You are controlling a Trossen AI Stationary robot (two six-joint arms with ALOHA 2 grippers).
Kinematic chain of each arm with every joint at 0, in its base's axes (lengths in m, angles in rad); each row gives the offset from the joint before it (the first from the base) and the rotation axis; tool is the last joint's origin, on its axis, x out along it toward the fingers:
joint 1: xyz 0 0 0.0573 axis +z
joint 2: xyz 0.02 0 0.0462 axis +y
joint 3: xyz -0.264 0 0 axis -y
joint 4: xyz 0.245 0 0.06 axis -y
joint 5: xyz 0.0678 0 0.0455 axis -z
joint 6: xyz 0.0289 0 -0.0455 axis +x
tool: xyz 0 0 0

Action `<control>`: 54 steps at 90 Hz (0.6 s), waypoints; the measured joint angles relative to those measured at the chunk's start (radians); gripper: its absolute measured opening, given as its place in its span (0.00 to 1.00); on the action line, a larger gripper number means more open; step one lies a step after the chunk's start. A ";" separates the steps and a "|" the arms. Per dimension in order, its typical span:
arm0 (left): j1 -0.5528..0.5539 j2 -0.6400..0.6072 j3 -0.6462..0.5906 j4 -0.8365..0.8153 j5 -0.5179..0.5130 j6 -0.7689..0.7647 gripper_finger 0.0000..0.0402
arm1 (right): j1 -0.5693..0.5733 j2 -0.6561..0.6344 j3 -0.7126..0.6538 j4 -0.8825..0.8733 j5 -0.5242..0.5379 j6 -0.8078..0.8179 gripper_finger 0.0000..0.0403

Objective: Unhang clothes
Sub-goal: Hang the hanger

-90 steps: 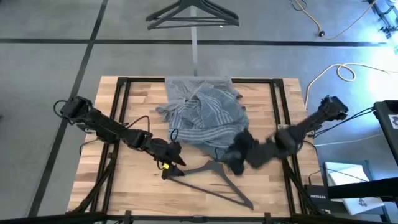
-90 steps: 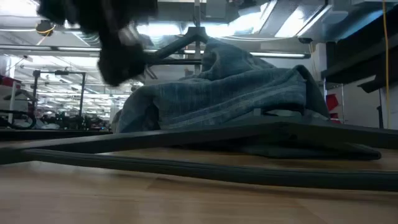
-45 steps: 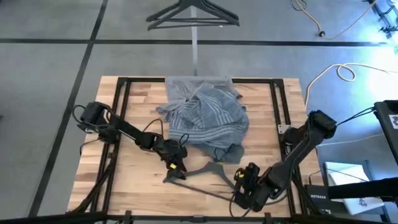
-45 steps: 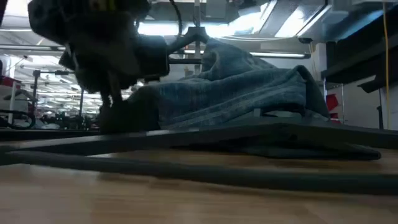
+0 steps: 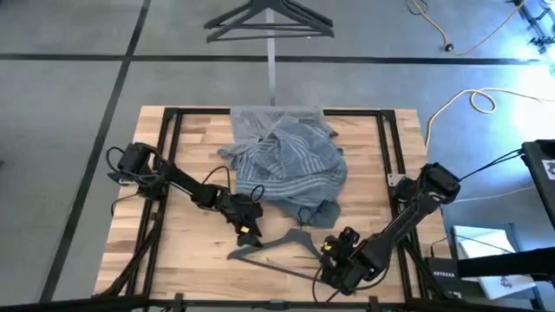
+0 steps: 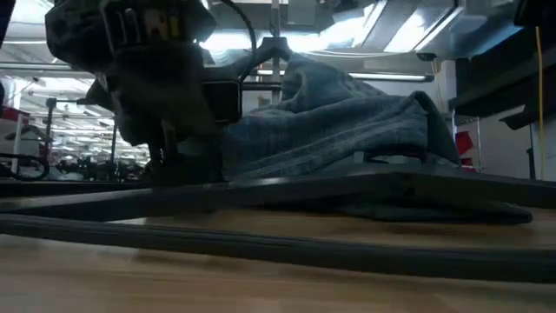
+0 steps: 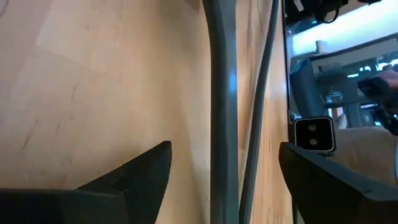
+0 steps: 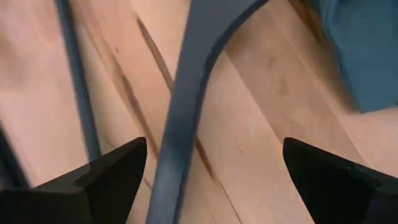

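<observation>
At the far middle of the counter the shirts are heaped in one loose pile, the blue-grey striped one uppermost, with plainer grey cloth showing at the pile's far edge; whether that is the second shirt cannot be told. The cloth is judged light, soft and limp, likely to sag and drag when lifted, so a pinch on a raised fold or a hem at the near edge is judged the surest hold. A bare hanger is seen lying flat on the wood just near of the pile, apart from it; it is judged thin, stiff and low, awkward to grip. The left gripper is held over the hanger's left end, its fingers spread wide with a hanger bar running between them. The right gripper is lowered at the hanger's other end, its fingers likewise parted around a bar, nothing clamped. No brand or label can be read on the clothes; pale lettering on a dark box beside the counter is too small to make out.
</observation>
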 joint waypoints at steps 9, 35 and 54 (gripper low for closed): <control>0.001 0.002 0.001 0.013 0.001 -0.034 0.69 | -0.006 0.001 0.000 -0.002 0.003 0.001 0.88; 0.002 0.004 0.022 0.006 -0.033 -0.120 0.69 | -0.046 0.001 0.000 0.064 -0.035 -0.020 0.88; 0.002 0.004 0.023 0.007 -0.047 -0.112 0.69 | -0.067 0.010 0.000 0.060 -0.055 -0.043 0.88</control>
